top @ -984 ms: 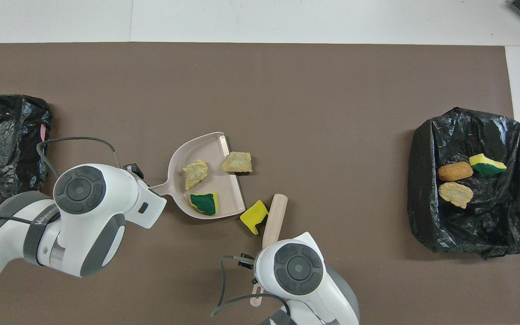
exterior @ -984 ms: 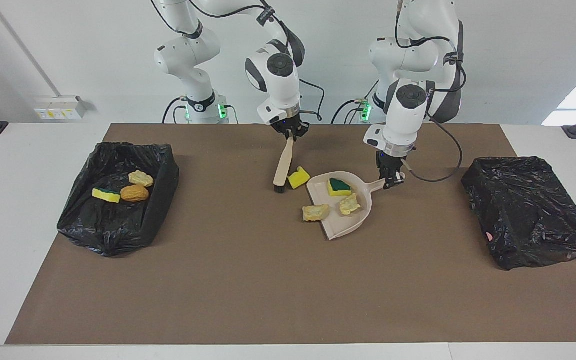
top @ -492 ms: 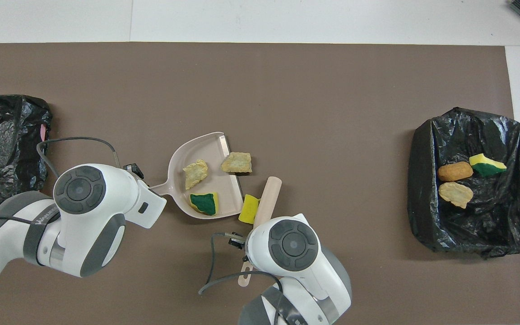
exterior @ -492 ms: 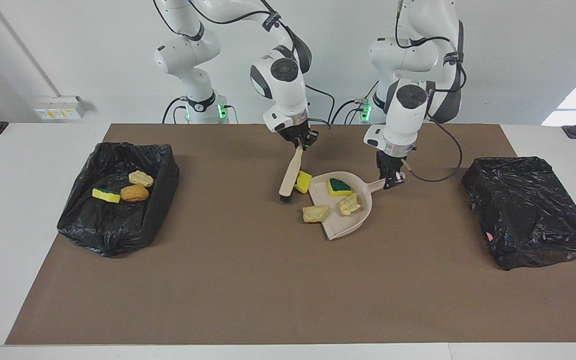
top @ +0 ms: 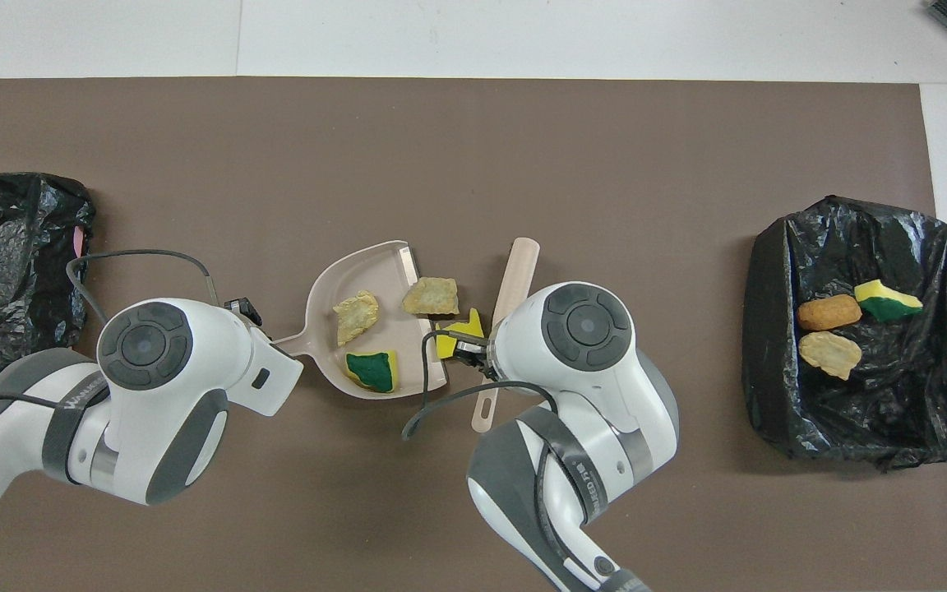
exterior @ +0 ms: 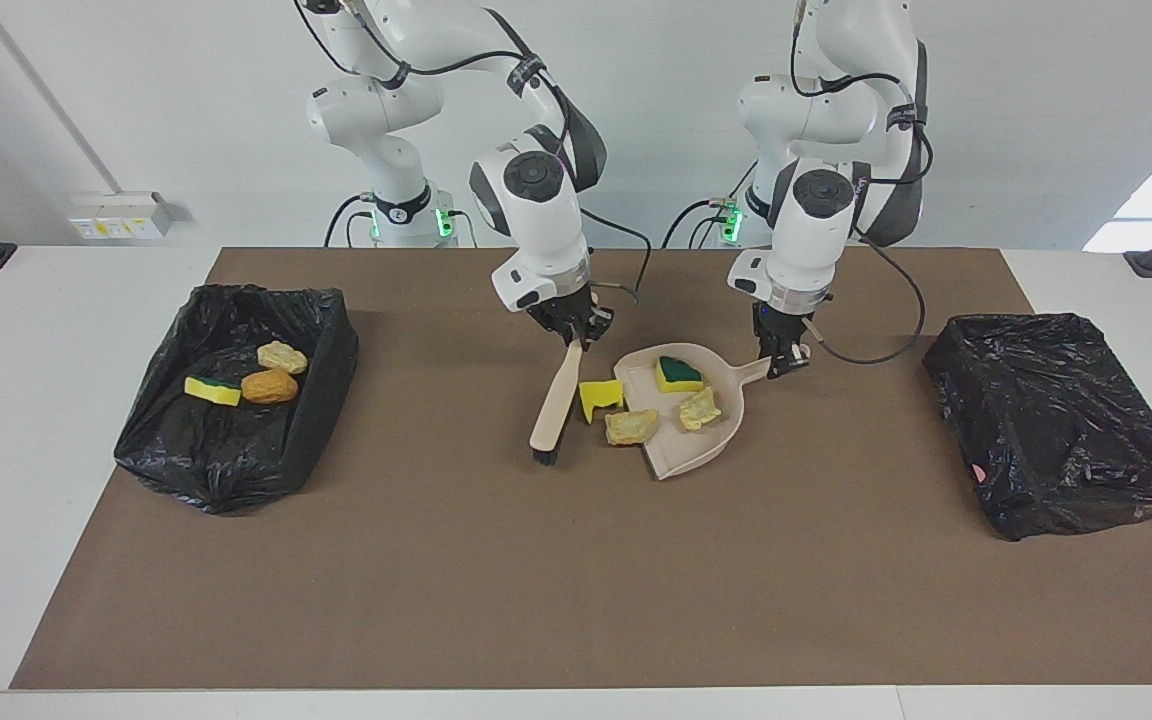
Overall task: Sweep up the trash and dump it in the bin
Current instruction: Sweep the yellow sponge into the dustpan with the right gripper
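Observation:
A beige dustpan [exterior: 693, 448] [top: 375, 267] lies mid-table, its handle in my shut left gripper [exterior: 783, 362]. In the pan sit two pieces of trash: a green-and-yellow chunk [exterior: 677, 374] [top: 371, 370] and a pale beige chunk [exterior: 699, 408] [top: 356, 316]. A third, beige chunk [exterior: 632, 426] [top: 431, 296] rests on the pan's lip. A yellow chunk [exterior: 600, 398] [top: 459, 333] lies on the mat against that lip. My right gripper [exterior: 573, 335] is shut on the handle of a beige brush [exterior: 551, 410] [top: 516, 271], whose bristles touch the mat beside the yellow chunk.
A bin lined with a black bag [exterior: 331, 340] [top: 769, 271] at the right arm's end holds three sponge chunks. Another black-bagged bin [exterior: 1056, 420] [top: 5, 247] stands at the left arm's end. A brown mat [exterior: 576, 580] covers the table.
My right arm swung the brush away from the robots along the pan's lip, pushing the yellow chunk up beside the beige chunk. The left arm and dustpan stayed still.

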`<state>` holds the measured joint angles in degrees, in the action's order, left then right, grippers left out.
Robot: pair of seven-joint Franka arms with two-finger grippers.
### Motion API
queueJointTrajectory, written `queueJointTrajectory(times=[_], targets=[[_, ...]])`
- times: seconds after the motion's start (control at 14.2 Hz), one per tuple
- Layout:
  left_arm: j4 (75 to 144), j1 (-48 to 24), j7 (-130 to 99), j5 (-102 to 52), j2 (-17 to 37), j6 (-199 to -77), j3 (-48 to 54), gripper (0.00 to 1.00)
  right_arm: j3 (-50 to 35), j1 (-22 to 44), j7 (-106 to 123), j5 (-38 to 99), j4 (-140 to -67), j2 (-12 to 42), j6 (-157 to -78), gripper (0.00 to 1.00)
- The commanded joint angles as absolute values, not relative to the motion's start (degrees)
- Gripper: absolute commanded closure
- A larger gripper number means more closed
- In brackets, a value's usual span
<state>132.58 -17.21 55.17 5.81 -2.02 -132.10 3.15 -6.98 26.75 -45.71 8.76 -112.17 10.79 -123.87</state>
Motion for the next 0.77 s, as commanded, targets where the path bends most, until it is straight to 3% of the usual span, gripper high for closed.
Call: queueJointTrajectory(times=[0.0,0.21,0.35,0.7], targets=[[133.3,-16.8,55.3,6.5,-2.3,-131.7,3.1,1.00,-7.6,24.6,-40.5,6.6,-109.2,11.0,-118.8,1.00],[133.3,-16.8,55.3,6.5,-2.3,-131.6,3.1,1.00,-7.6,24.6,-34.0,6.5,-115.8,6.0,-116.5,1.00],[133.3,-16.7,55.4,6.5,-2.3,-131.6,3.1,1.00,-7.6,24.5,-25.3,6.2,-117.2,5.4,-117.3,1.00],[133.3,-16.7,55.3,6.5,-2.3,-131.7,3.1,1.00,-7.6,27.7,-17.4,2.8,-115.1,11.0,-121.1,1.00]])
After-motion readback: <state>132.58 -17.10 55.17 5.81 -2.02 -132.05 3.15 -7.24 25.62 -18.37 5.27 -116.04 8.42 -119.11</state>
